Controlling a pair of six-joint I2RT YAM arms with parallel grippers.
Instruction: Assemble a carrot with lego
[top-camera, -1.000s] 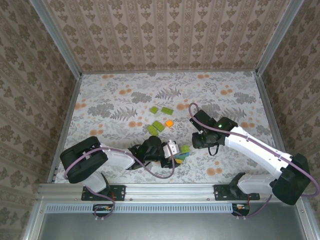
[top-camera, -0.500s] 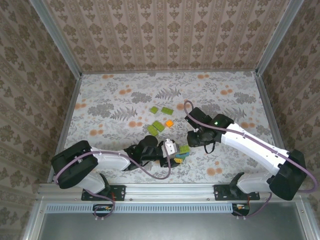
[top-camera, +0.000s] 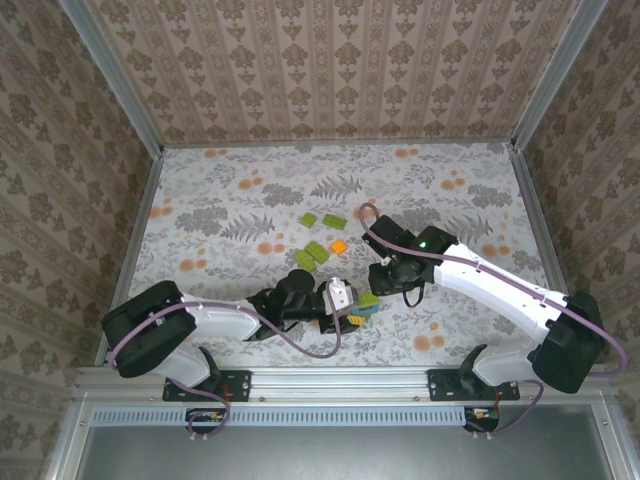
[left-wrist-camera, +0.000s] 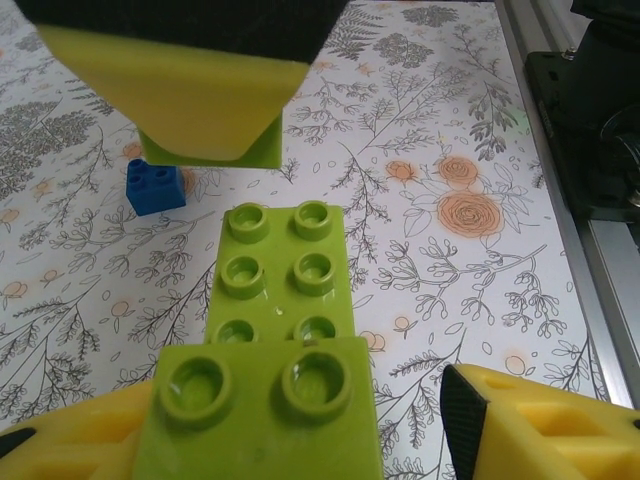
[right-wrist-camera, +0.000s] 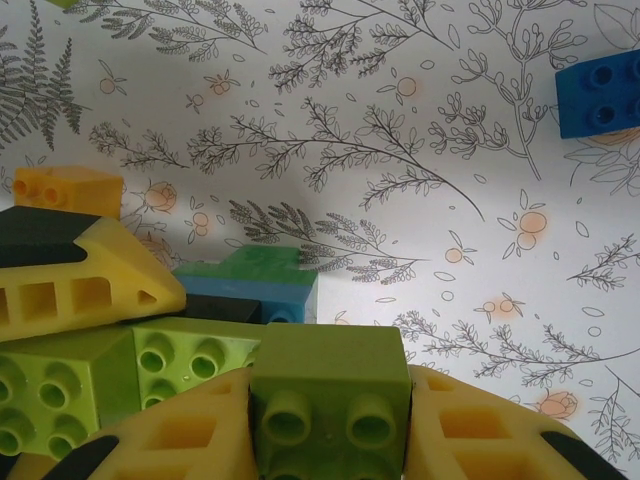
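The carrot, a small cluster of lime-green, blue and green bricks, lies near the table's front centre. My left gripper stands open around its long lime-green brick: the left finger touches it, while the right finger stands apart with a gap. My right gripper is shut on a small lime-green brick. It hovers just above the far end of the long brick, next to the blue and green part. Loose lego lies behind: lime pieces and an orange one.
Two more lime bricks lie farther back. A loose blue brick sits beside the cluster, and an orange-yellow brick behind the left finger. The metal rail runs along the near table edge.
The right gripper has carried its lime brick left toward the cluster. The left gripper shifted slightly left at first, then stayed at the cluster.
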